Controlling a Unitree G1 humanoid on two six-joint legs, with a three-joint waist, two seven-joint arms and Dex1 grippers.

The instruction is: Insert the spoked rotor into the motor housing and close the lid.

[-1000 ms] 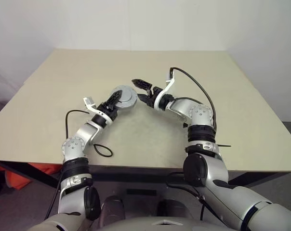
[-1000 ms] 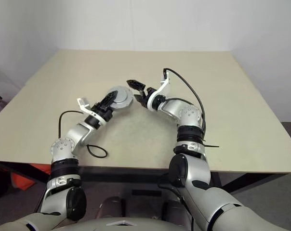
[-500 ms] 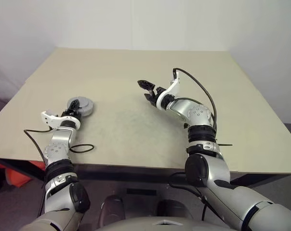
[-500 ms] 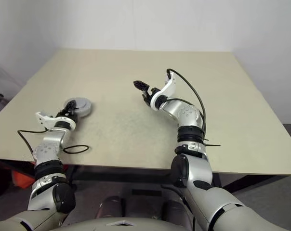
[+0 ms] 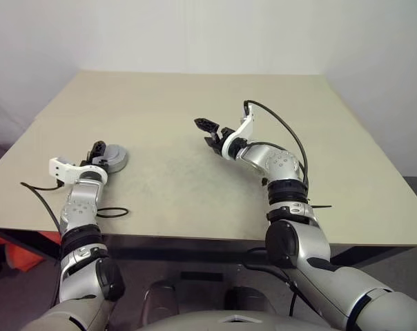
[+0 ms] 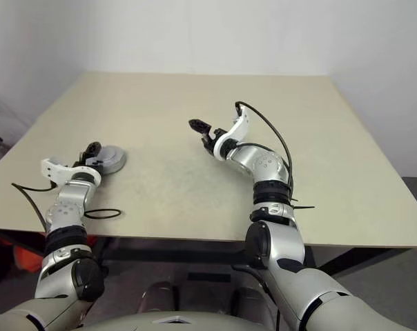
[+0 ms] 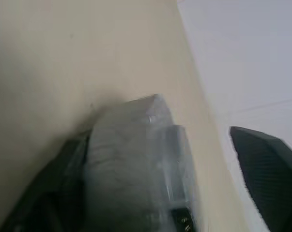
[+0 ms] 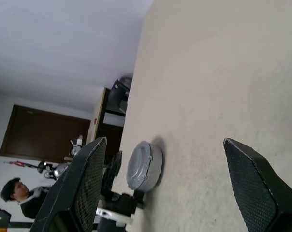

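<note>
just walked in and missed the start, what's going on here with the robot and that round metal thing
The robot has the motor housing, with its lid closed, lying on the beige table near the table's left edge. The left gripper sits right at the housing with its fingers spread on either side of it, so it looks like a release. The right gripper hovers open over the middle of the table, holding nothing.
</note>
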